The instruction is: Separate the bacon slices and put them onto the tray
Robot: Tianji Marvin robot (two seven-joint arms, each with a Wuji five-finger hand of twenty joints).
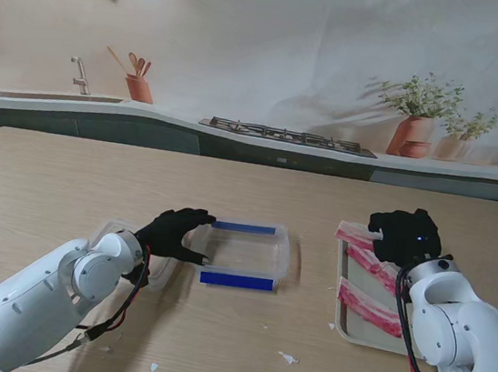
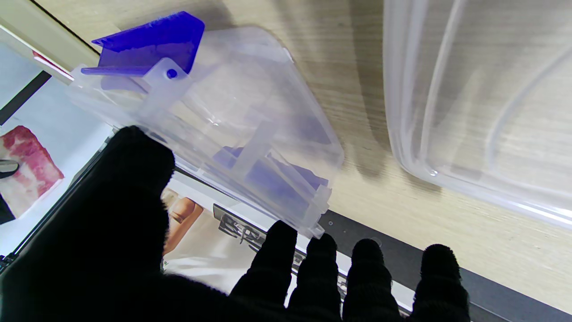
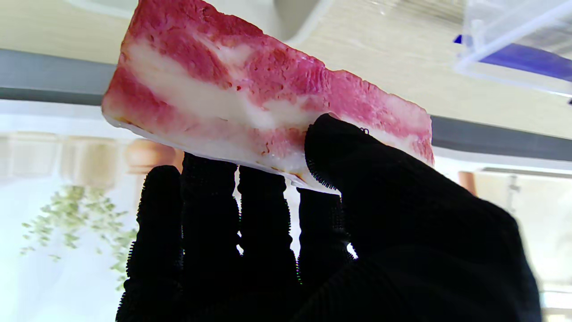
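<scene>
My right hand (image 1: 405,236) is shut on a bacon slice (image 1: 353,234), holding it over the far end of the beige tray (image 1: 338,294). In the right wrist view the thumb and fingers (image 3: 210,214) pinch the pink-and-white slice (image 3: 232,89) by its edge. Two more slices (image 1: 383,272) (image 1: 370,310) lie across the tray, nearer to me. My left hand (image 1: 179,232) grips the left end of a clear container (image 1: 244,254) with blue clips, fingers on its far rim and thumb at its near corner. The left wrist view shows that container (image 2: 250,134) between the thumb and fingertips (image 2: 277,241).
A clear lid (image 1: 162,271) (image 2: 482,112) lies on the wooden table beside the container, partly under my left arm. Small white scraps (image 1: 288,358) lie near the front edge. A kitchen backdrop stands behind the table's far edge.
</scene>
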